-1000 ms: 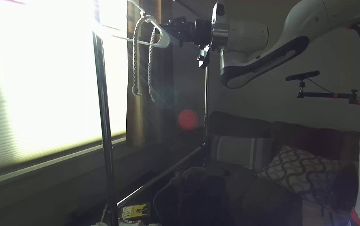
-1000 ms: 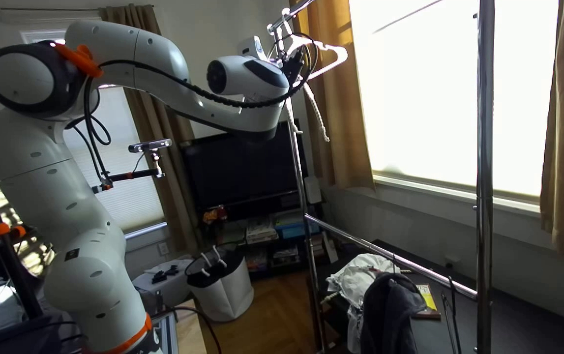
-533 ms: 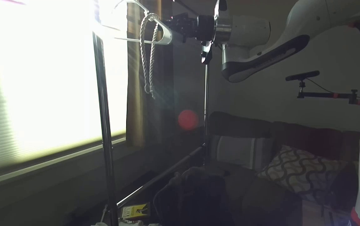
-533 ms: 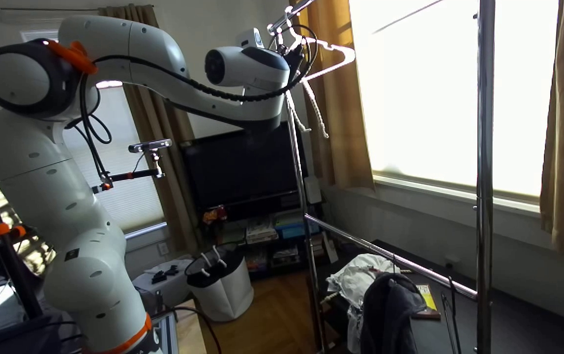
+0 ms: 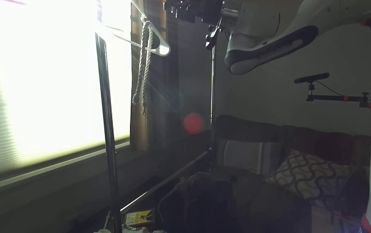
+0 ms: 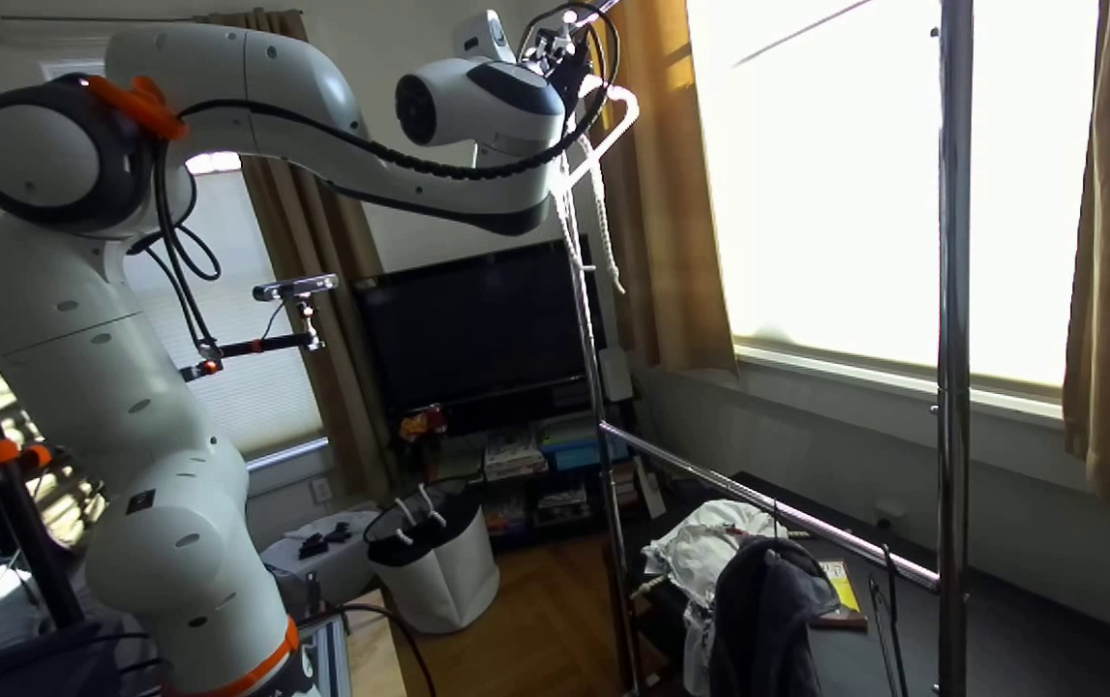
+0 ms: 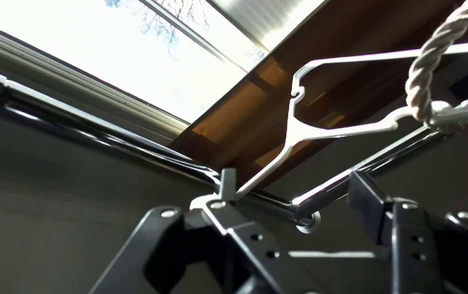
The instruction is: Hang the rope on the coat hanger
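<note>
Dangling over one sloping shoulder of the coat hanger (image 7: 340,132), the rope (image 5: 146,69) looks secure to me; the gripper (image 7: 297,188), jaws parted and empty, should back off slowly, brushing neither.

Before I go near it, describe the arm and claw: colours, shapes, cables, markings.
The Franka Panda arm is smooth, rounded and white, with a dark panel whose lettering is unreadable. It carries an orange fitting up high, an orange ring low down and a ribbed black cable. The claw is mostly black and angular, with two hinged fingers and silvery screws.
</note>
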Robot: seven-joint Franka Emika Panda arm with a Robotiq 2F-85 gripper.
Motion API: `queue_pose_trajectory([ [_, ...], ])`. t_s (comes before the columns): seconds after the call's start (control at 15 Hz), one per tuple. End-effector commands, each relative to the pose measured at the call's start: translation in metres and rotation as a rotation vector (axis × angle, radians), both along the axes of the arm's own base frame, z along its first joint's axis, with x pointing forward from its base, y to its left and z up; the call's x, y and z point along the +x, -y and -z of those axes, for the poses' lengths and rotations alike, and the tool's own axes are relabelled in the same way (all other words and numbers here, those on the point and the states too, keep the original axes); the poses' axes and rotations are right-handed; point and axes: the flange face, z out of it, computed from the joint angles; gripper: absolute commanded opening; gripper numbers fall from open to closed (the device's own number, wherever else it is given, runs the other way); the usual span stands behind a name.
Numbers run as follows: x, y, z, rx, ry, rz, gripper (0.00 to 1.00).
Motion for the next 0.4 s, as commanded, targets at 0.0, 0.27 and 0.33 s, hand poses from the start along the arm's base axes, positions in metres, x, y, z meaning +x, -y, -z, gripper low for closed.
queue_pose_trajectory([
  [0.0, -0.009, 0.016, -0.019, 0.057, 0.068, 0.075, 1.00],
  [0.27, -0.023, 0.016, -0.010, 0.050, 0.081, 0.019, 1.00],
  [0.33, -0.010, 0.018, -0.021, 0.056, 0.083, 0.055, 1.00],
])
